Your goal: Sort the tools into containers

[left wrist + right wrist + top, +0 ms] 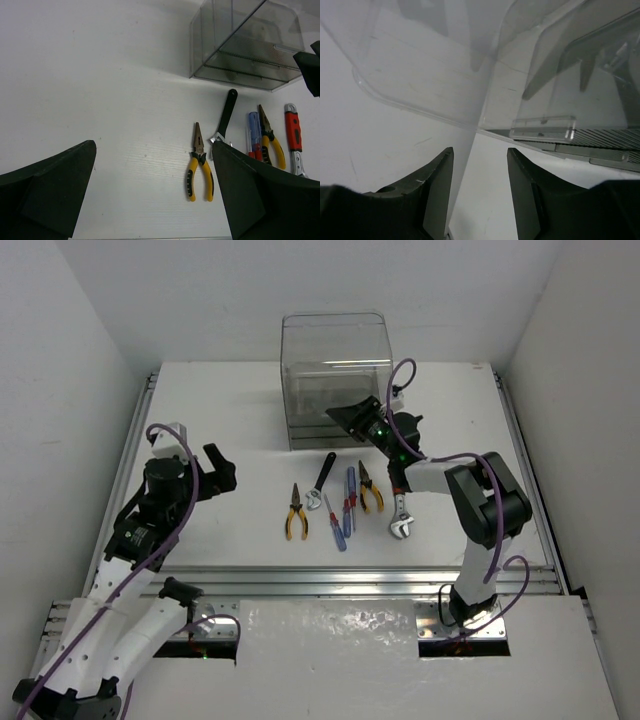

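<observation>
The tools lie in a row on the table: yellow-handled pliers (295,512), a black-handled wrench (321,480), three red-and-blue screwdrivers (350,498), second yellow pliers (370,488) and a red-handled wrench (400,515). The clear smoky container (335,380) stands behind them. My left gripper (222,470) is open and empty, left of the tools; its wrist view shows the pliers (199,162) and the black-handled wrench (226,117) ahead. My right gripper (355,418) is open and empty at the container's front, close to a tray handle (542,127).
White walls enclose the table (220,400) on the left, the back and the right. A metal rail (330,580) runs along the near edge. The right arm's elbow (490,495) stands right of the tools.
</observation>
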Robot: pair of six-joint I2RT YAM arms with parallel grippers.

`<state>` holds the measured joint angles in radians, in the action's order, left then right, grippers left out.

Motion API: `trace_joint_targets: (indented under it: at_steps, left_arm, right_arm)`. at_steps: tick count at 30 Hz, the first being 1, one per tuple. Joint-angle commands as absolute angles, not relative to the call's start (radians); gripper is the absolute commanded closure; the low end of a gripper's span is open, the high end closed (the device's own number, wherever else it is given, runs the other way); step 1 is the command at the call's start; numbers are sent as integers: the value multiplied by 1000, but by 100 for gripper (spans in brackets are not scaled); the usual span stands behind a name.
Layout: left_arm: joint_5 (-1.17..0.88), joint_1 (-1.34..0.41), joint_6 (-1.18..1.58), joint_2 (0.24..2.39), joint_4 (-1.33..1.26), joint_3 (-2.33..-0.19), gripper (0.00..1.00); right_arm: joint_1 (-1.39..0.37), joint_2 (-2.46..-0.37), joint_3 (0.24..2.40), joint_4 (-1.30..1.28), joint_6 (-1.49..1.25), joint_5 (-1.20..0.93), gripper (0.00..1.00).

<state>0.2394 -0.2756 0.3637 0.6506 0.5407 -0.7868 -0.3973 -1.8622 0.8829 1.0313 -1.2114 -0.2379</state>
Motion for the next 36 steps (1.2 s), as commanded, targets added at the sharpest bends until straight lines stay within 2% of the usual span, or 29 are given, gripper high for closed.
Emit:
trace_joint_targets:
  at_steps: [1,12,26,32,36]
  left_arm:
    - [221,-279,345,652,491,-793,0]
    - [212,-279,342,655,486,-790,0]
    - [193,-279,337,663,480,-788,0]
    - [170,-279,333,661,476,-785,0]
    - [153,-281,327,657,466,-781,0]
  right_arm:
    - [-403,-1890,922,1012,-1210,-201,51]
    - [-405,-1873,838,1089,-1265,-89,55]
    - [-407,-1922,879,1097,-1327,8,63]
    - [-407,-1934,896,1123,-1335,26,70]
    - [-407,-1931,907,1137,-1328,29,71]
